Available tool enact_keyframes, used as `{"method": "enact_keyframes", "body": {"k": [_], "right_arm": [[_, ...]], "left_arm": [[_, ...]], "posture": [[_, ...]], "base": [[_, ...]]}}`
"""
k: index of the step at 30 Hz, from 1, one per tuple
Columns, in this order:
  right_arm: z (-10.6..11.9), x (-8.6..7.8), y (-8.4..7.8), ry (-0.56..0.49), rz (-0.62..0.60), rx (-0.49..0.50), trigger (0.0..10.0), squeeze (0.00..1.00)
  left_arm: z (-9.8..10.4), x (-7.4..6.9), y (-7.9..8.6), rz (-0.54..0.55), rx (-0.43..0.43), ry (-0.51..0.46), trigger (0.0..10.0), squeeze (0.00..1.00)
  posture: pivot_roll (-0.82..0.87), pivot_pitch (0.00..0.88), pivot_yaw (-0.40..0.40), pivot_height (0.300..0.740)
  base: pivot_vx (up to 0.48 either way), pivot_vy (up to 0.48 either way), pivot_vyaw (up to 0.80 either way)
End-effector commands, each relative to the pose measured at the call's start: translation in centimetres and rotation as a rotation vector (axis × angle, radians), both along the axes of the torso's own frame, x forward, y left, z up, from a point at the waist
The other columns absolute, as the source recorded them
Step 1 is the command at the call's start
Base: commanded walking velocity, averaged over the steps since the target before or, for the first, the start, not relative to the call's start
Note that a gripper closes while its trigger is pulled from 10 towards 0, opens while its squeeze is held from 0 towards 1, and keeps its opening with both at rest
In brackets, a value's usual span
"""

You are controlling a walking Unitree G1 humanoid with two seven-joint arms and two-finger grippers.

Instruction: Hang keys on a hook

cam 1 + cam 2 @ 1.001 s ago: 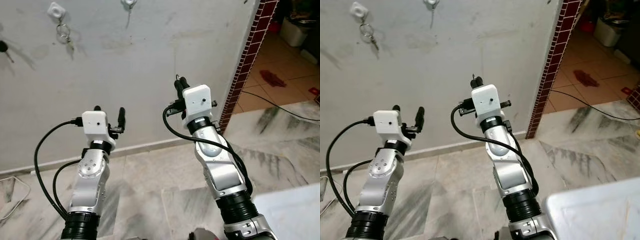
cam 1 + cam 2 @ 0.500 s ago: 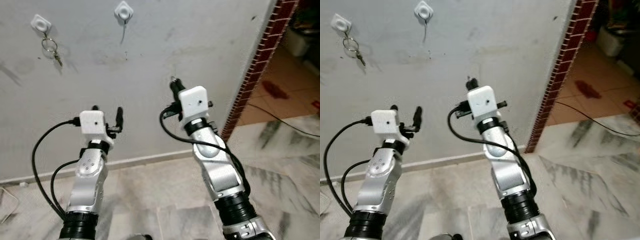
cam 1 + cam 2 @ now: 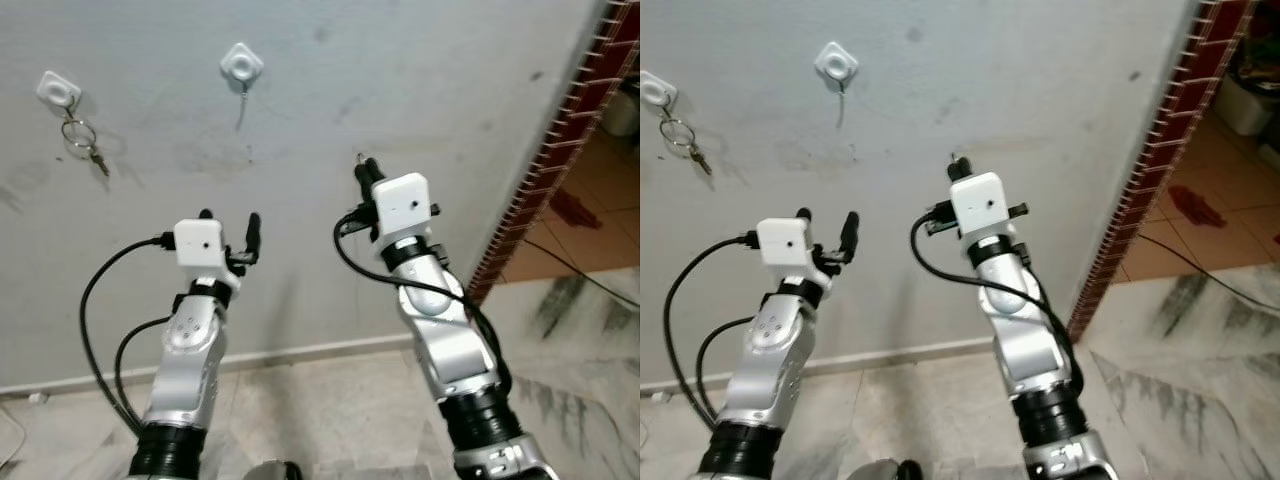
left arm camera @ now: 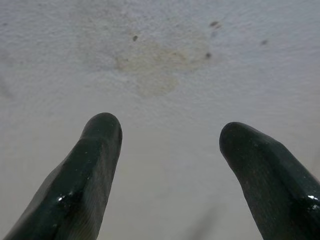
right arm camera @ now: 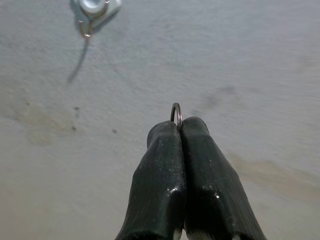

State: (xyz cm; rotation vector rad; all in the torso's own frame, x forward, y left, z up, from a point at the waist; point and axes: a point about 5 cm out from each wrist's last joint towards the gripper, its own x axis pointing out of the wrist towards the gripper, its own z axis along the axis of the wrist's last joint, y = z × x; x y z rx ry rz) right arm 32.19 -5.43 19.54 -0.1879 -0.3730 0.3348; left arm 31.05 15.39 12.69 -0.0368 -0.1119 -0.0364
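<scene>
Ahead, stained grey wall point(image 3: 400, 90), two hooks point(image 3: 241, 66), marble floor point(image 3: 570, 340).

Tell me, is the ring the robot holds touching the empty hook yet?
Apart. The right wrist view shows the ring poking out of the shut right gripper, with bare wall between it and the hook.

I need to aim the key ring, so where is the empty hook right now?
The empty hook is on the wall, above and to the left of the right gripper, with the hook holding keys further left.
</scene>
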Motion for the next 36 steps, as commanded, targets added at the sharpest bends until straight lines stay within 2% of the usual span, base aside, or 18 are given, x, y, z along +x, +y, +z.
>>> {"method": "enact_keyframes", "body": {"k": [1, 3, 5, 8, 11, 17, 19, 27, 31, 36], "right_arm": [[0.5, 0.0, -0.5, -0.019, -0.005, 0.004, 10.0, 0.00], [0.6, 0.0, -0.5, -0.020, -0.005, 0.004, 10.0, 0.00], [0.5, -0.1, -0.6, -0.021, -0.002, 0.004, 10.0, 0.00], [0.5, 0.0, -0.5, -0.021, 0.000, 0.004, 10.0, 0.00], [0.6, 0.0, -0.3, -0.026, 0.022, -0.008, 10.0, 0.00], [1.1, 0.2, 0.0, -0.044, 0.063, -0.039, 10.0, 0.00], [1.4, 0.4, 0.1, -0.051, 0.079, -0.037, 10.0, 0.00], [2.6, 0.8, 0.5, -0.087, 0.101, -0.025, 10.0, 0.00], [3.4, 1.0, 0.8, -0.110, 0.109, -0.022, 10.0, 0.00], [3.6, 1.1, 1.0, -0.115, 0.115, -0.019, 10.0, 0.00]], "left_arm": [[-0.7, -0.4, -0.1, -0.019, 0.010, 0.022, 10.0, 0.00], [-1.0, -0.6, 0.1, -0.008, 0.017, 0.032, 10.0, 0.00], [-2.7, -1.4, 1.0, 0.007, 0.073, 0.073, 10.0, 0.00], [-3.6, -1.8, 1.5, 0.016, 0.078, 0.102, 10.0, 0.00], [-6.2, -3.0, 2.5, 0.033, 0.153, 0.183, 10.0, 0.00], [-10.0, -4.8, 3.8, 0.065, 0.187, 0.337, 10.0, 0.00], [-11.1, -5.4, 4.1, 0.057, 0.222, 0.377, 10.0, 0.00], [-15.3, -7.7, 4.0, -0.016, 0.350, 0.554, 10.0, 0.00], [-16.5, -8.6, 4.0, -0.032, 0.364, 0.626, 10.0, 0.00], [-17.0, -8.9, 3.7, -0.061, 0.392, 0.650, 10.0, 0.00]], "posture": [[-0.03, 0.144, 0.068, 0.740], [-0.03, 0.145, 0.067, 0.740], [-0.03, 0.144, 0.063, 0.740], [-0.03, 0.144, 0.061, 0.740], [-0.02, 0.145, 0.058, 0.740], [-0.01, 0.156, 0.057, 0.740], [0.00, 0.162, 0.057, 0.740], [-0.01, 0.173, 0.057, 0.740], [-0.01, 0.174, 0.060, 0.740], [-0.01, 0.170, 0.059, 0.740]], "base": [[0.000, 0.000, 0.00], [0.000, 0.000, 0.00], [0.000, 0.000, 0.00], [0.000, 0.000, 0.00], [0.000, 0.000, 0.00], [0.000, 0.000, 0.00], [0.000, 0.000, 0.00], [0.000, 0.000, 0.13], [0.000, 0.000, 0.70], [0.000, 0.000, 0.80]]}}
